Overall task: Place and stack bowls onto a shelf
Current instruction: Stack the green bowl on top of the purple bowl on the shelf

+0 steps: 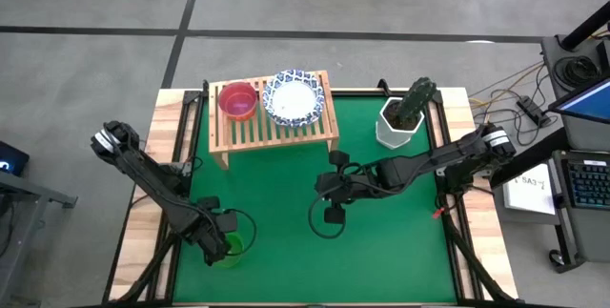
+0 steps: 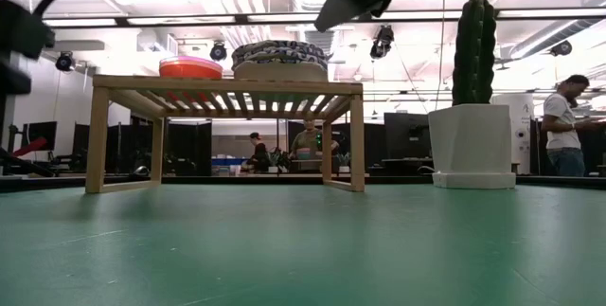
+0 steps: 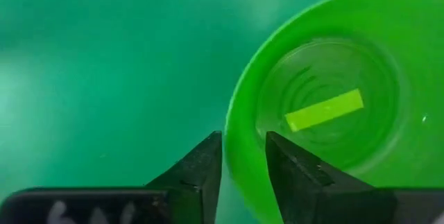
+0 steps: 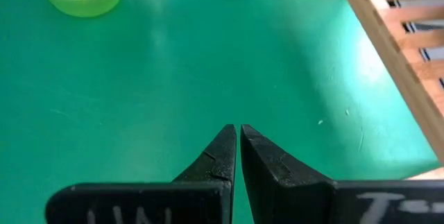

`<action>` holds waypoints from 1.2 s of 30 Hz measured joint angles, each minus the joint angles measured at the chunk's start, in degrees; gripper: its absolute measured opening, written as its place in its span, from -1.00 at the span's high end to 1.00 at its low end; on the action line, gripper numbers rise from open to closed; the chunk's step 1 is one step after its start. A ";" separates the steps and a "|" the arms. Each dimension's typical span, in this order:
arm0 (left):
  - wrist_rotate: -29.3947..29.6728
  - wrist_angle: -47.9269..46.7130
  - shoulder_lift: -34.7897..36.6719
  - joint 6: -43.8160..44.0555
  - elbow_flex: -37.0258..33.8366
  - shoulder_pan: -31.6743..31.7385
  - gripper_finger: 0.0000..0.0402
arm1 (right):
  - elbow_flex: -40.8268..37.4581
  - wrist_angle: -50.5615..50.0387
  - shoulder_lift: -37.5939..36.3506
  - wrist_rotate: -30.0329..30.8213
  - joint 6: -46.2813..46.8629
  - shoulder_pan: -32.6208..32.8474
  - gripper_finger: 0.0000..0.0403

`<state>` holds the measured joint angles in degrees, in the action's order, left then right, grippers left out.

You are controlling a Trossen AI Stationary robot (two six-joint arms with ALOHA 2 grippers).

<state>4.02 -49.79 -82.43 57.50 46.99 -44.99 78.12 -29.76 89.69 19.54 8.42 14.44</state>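
Note:
A yellow-green plastic bowl stands on the green mat near the table's near-left corner, with a strip of tape on its bottom. My left gripper is over the bowl's rim and closing on it. My right gripper hangs shut above the mat's middle, touching nothing. The wooden slat shelf stands at the far side. A red bowl and blue-and-white patterned bowls rest on it. Other bowls are out of view. My left gripper has the yellow-green bowl's rim between its two fingers. One finger is inside the bowl and the other is outside. The fingers come from above, pointing down. The bowl stands upright, its base on the mat.
A white pot with a cactus stands at the far right, beside the shelf. Bare green mat lies between the two grippers and toward the near edge. People stand in the room beyond the table.

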 joint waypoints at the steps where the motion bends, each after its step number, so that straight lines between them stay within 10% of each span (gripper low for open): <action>1: -0.14 1.67 0.02 0.61 -1.16 0.02 0.57 | -0.32 0.00 0.00 0.03 0.44 -0.02 0.94; 14: -0.59 -1.19 0.69 1.59 5.60 0.26 0.99 | -2.80 -1.85 0.00 0.01 2.54 0.22 0.94; 23: 23.85 -26.24 6.63 -2.95 29.46 6.02 1.00 | -3.71 -11.24 -0.02 -0.28 4.75 1.55 0.94; 36: 29.93 -39.65 11.59 -25.95 53.96 49.61 1.00 | -3.73 -12.34 -2.77 -0.30 -2.29 2.02 0.94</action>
<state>33.95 -89.44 -70.84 31.55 100.95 4.62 74.39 -42.10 86.92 19.24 6.14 16.46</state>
